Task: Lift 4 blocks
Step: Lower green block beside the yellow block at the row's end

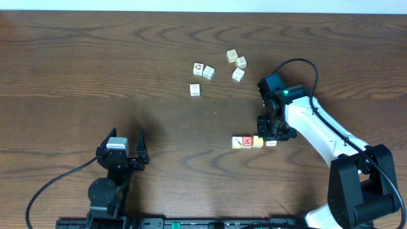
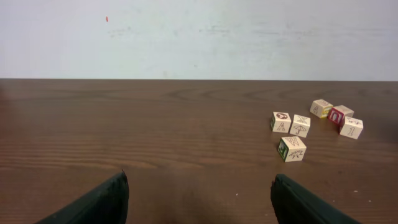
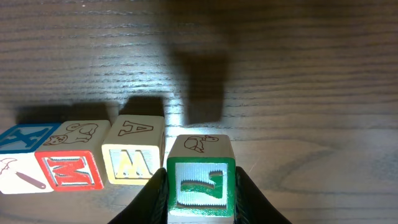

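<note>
My right gripper [image 3: 200,190] is shut on a green-faced block [image 3: 200,180], with one black finger on each side. The block's pale top carries a small drawing. To its left runs a row of blocks: a yellow one [image 3: 132,160], a red one with a white M [image 3: 68,171], and a pale one with a dark mark and a blue X face [image 3: 18,177]. From overhead, the right gripper [image 1: 273,135] stands at the row's right end, over the held block [image 1: 271,143]. I cannot tell whether that block touches the table. My left gripper [image 1: 121,151] stands open with nothing between its fingers [image 2: 99,202], far from the row.
Several pale picture cubes lie scattered at the back of the table [image 1: 219,70]; in the left wrist view they show at the far right [image 2: 298,127]. The right arm's white link and black cable [image 1: 318,124] stretch across the right side. A pale wall rises behind the table.
</note>
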`<action>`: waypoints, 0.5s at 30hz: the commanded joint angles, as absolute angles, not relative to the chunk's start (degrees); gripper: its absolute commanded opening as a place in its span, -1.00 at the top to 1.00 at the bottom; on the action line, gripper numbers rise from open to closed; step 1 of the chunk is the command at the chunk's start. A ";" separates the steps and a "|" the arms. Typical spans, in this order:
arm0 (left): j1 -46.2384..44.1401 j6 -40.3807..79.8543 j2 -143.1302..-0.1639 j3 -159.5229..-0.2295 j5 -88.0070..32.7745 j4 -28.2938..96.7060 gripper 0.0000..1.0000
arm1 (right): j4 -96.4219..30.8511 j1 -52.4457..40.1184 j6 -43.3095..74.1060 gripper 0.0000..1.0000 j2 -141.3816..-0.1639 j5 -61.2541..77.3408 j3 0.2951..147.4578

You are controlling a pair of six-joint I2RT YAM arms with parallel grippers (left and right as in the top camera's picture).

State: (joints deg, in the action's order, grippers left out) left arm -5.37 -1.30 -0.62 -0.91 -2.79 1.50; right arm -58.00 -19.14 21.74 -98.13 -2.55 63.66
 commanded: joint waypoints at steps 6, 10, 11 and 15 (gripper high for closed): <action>-5.48 -0.99 -0.38 -0.23 -1.89 4.03 -0.47 | -57.67 -18.59 22.90 0.63 -97.60 -0.97 63.13; -5.48 -0.99 -0.38 -0.23 -1.89 4.03 -0.47 | -57.10 -19.25 22.92 0.64 -97.60 0.38 63.13; -5.48 -0.99 -0.38 -0.23 -1.89 4.03 -0.47 | -56.80 -19.94 22.90 0.63 -97.60 0.51 63.13; -5.48 -0.99 -0.38 -0.23 -1.89 4.03 -0.47 | -56.23 -21.19 22.92 0.60 -97.60 0.51 63.09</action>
